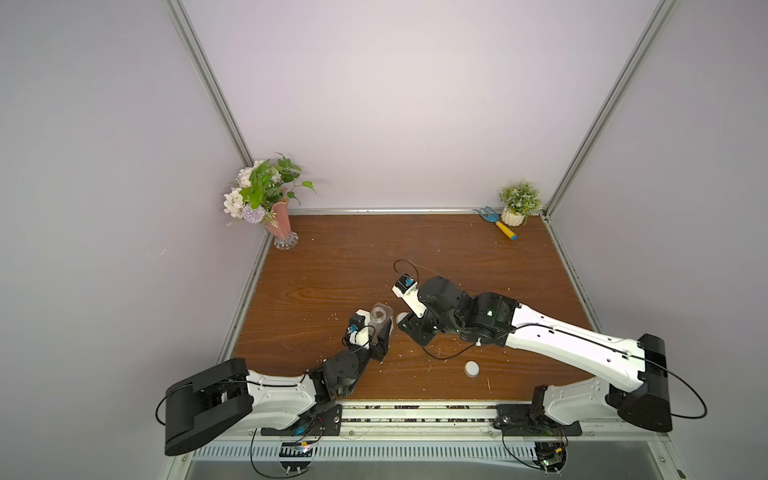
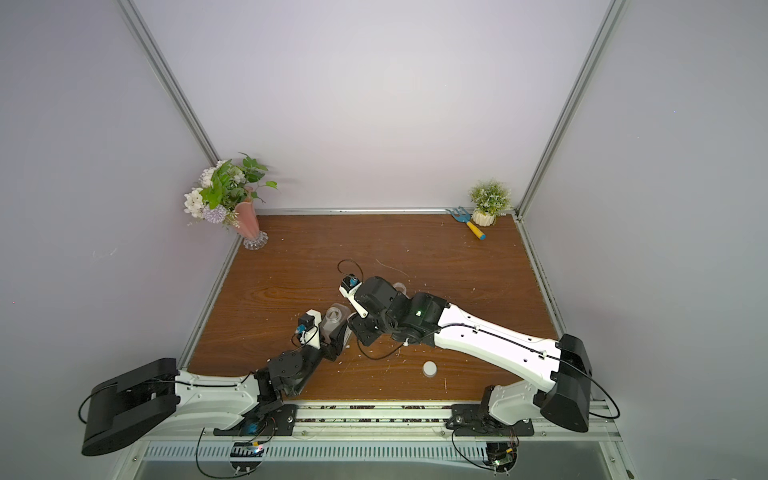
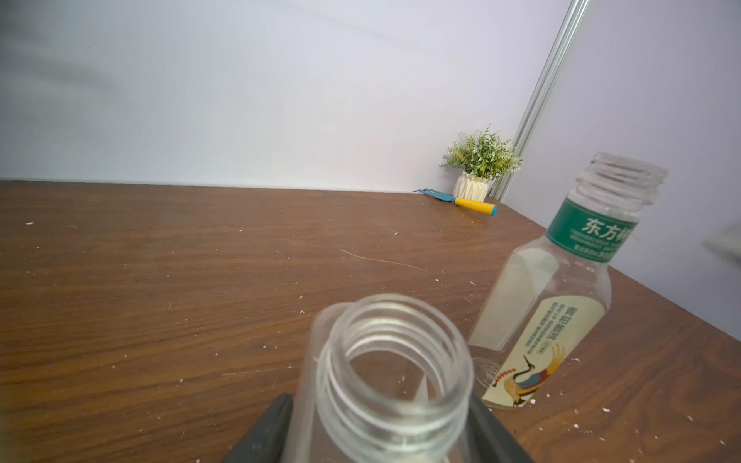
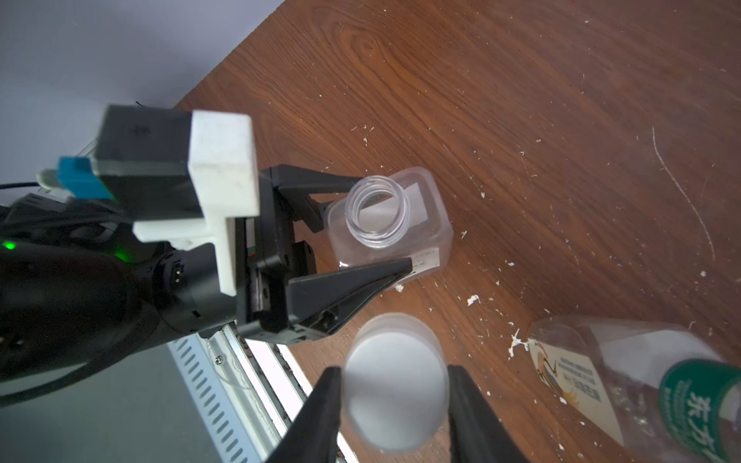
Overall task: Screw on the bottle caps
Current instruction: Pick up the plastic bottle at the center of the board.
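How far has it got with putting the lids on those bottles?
Nothing is finished: both bottle mouths are open. In hand: the right fingers grip one white cap near the square bottle, which sits between the left fingers. Left: screw that cap on, then fetch the loose cap for the round bottle.

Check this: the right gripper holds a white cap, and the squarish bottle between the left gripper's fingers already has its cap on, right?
No. The squarish bottle is uncapped: the right wrist view shows its threaded neck open. The right gripper does hold a white cap.
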`<action>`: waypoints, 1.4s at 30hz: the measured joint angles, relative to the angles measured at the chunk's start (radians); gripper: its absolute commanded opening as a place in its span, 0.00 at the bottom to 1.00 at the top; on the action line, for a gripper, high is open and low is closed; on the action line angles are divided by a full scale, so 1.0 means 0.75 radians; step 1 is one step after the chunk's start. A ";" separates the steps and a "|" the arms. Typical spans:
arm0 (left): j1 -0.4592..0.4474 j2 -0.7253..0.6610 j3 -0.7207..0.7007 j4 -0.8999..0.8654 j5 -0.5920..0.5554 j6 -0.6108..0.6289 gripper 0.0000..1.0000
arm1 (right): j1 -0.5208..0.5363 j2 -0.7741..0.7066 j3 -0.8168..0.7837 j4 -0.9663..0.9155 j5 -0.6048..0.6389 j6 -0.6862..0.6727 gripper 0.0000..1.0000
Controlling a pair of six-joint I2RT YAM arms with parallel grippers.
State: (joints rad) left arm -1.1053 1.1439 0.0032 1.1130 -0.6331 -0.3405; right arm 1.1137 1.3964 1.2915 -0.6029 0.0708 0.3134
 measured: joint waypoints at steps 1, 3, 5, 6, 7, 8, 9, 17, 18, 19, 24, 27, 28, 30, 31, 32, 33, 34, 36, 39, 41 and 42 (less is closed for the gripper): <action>-0.001 0.026 0.000 0.013 -0.002 -0.003 0.62 | -0.011 0.016 0.023 -0.007 -0.002 -0.011 0.30; -0.004 0.063 0.001 0.049 -0.009 -0.006 0.61 | -0.034 0.038 0.058 -0.023 -0.007 -0.032 0.30; -0.012 0.084 0.001 0.073 -0.024 -0.010 0.60 | -0.061 0.047 0.080 -0.035 -0.015 -0.052 0.30; -0.015 0.087 0.001 0.079 -0.033 -0.011 0.59 | -0.075 0.048 0.086 -0.040 -0.024 -0.062 0.30; -0.017 0.087 0.001 0.079 -0.040 -0.011 0.58 | -0.087 0.048 0.088 -0.043 -0.032 -0.071 0.30; -0.018 0.087 0.001 0.079 -0.046 -0.010 0.58 | -0.098 0.048 0.088 -0.045 -0.035 -0.078 0.30; -0.019 0.087 0.001 0.079 -0.052 -0.010 0.57 | -0.109 0.049 0.088 -0.050 -0.039 -0.085 0.30; -0.025 0.178 0.007 0.172 -0.076 0.030 0.48 | -0.160 0.055 0.088 -0.066 -0.083 -0.135 0.30; -0.026 0.202 0.009 0.199 -0.079 0.045 0.47 | -0.165 0.058 0.088 -0.066 -0.094 -0.141 0.30; -0.026 0.223 0.010 0.226 -0.081 0.062 0.46 | -0.170 0.063 0.091 -0.068 -0.102 -0.146 0.30; 0.070 0.298 0.009 0.338 0.002 0.128 0.45 | -0.207 0.122 0.138 -0.077 -0.133 -0.178 0.30; 0.134 0.350 0.009 0.403 0.065 0.182 0.45 | -0.234 0.160 0.195 -0.087 -0.144 -0.196 0.29; 0.153 0.374 0.010 0.433 0.096 0.197 0.45 | -0.243 0.175 0.222 -0.093 -0.148 -0.202 0.29; 0.189 0.431 0.014 0.499 0.144 0.222 0.44 | -0.257 0.207 0.282 -0.107 -0.155 -0.214 0.29; 0.202 0.457 0.020 0.526 0.160 0.233 0.44 | -0.264 0.222 0.311 -0.110 -0.162 -0.217 0.29; 0.217 0.489 0.032 0.554 0.181 0.247 0.44 | -0.271 0.239 0.340 -0.113 -0.167 -0.221 0.29; 0.236 0.520 0.044 0.580 0.206 0.258 0.44 | -0.279 0.255 0.369 -0.121 -0.172 -0.225 0.29; 0.252 0.540 0.051 0.598 0.228 0.263 0.44 | -0.287 0.270 0.395 -0.129 -0.174 -0.227 0.29; 0.292 0.570 0.057 0.632 0.285 0.267 0.46 | -0.303 0.305 0.446 -0.137 -0.180 -0.233 0.29; 0.320 0.573 0.060 0.636 0.336 0.279 0.52 | -0.325 0.355 0.503 -0.142 -0.198 -0.235 0.29; 0.328 0.566 0.061 0.630 0.359 0.291 0.57 | -0.335 0.390 0.534 -0.150 -0.208 -0.237 0.29; 0.331 0.563 0.061 0.626 0.370 0.295 0.60 | -0.337 0.406 0.550 -0.155 -0.209 -0.239 0.29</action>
State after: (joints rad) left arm -0.8574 1.5658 0.0486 1.5826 -0.3553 -0.1192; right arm 0.8608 1.7012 1.7039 -0.7193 -0.0856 0.1345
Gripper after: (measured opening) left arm 0.571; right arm 0.412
